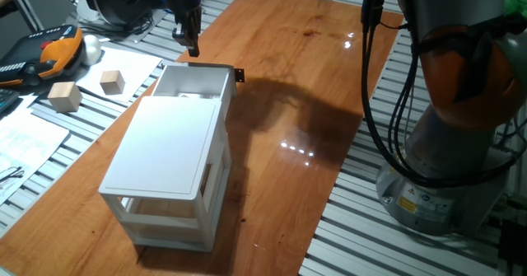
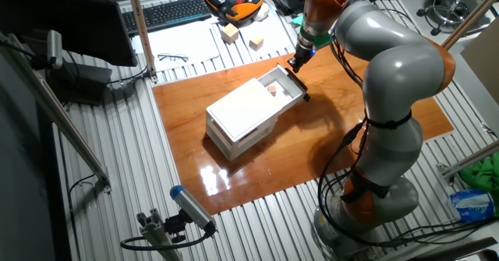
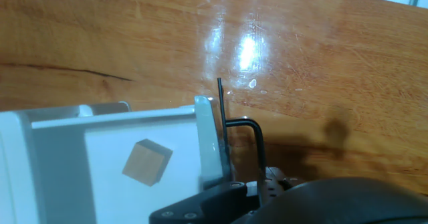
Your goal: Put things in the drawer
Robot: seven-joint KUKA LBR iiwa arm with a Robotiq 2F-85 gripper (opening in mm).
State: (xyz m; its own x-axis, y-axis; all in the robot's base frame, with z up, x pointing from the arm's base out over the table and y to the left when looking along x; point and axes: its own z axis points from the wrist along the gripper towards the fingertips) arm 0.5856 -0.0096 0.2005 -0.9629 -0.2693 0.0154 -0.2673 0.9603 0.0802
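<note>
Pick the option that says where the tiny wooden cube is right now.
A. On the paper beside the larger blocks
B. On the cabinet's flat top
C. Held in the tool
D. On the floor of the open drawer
D: the hand view shows the cube lying loose on the white floor of the pulled-out drawer, with the tool above, apart from it.

Glossy wooden board (image 1: 313,86) on slatted metal table (image 2: 117,175), keyboard (image 2: 168,12) and papers (image 1: 33,136) nearby.

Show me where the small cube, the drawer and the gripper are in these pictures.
cube (image 3: 146,162): hand view, on its front face.
drawer (image 1: 211,78): one fixed view, on the inner wall.
gripper (image 1: 192,49): one fixed view, between the fingertips.
</note>
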